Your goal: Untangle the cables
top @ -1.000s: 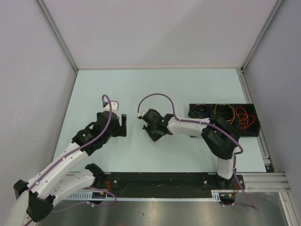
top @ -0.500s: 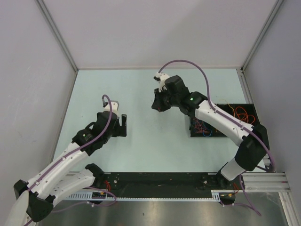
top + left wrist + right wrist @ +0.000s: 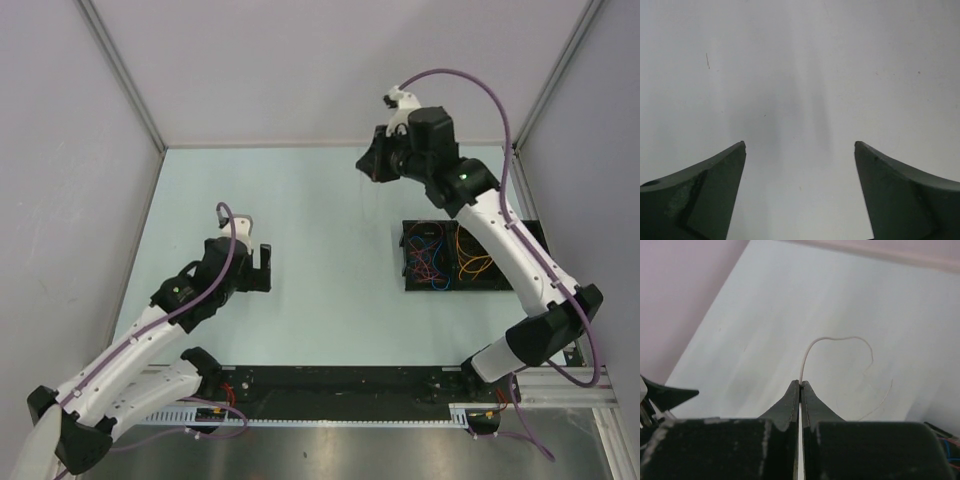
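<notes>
My right gripper (image 3: 372, 168) is raised over the far side of the table. In the right wrist view it (image 3: 800, 385) is shut on the end of a thin pale cable (image 3: 836, 338), which curls up and to the right from the tips. That cable shows only faintly in the top view. Tangled red and blue cables (image 3: 428, 262) and an orange cable (image 3: 470, 258) lie in a black tray (image 3: 410, 283) at the right. My left gripper (image 3: 262, 268) is open and empty over bare table, as the left wrist view (image 3: 800, 150) also shows.
The table is pale green-white, with grey walls on the left, back and right. An aluminium rail (image 3: 560, 380) and a black base strip (image 3: 340, 385) run along the near edge. The right arm (image 3: 520, 250) reaches over the tray's right part.
My right arm has swung from the table's middle up to the far right, carrying the pale cable and uncovering the tray. The left arm has stayed put.
</notes>
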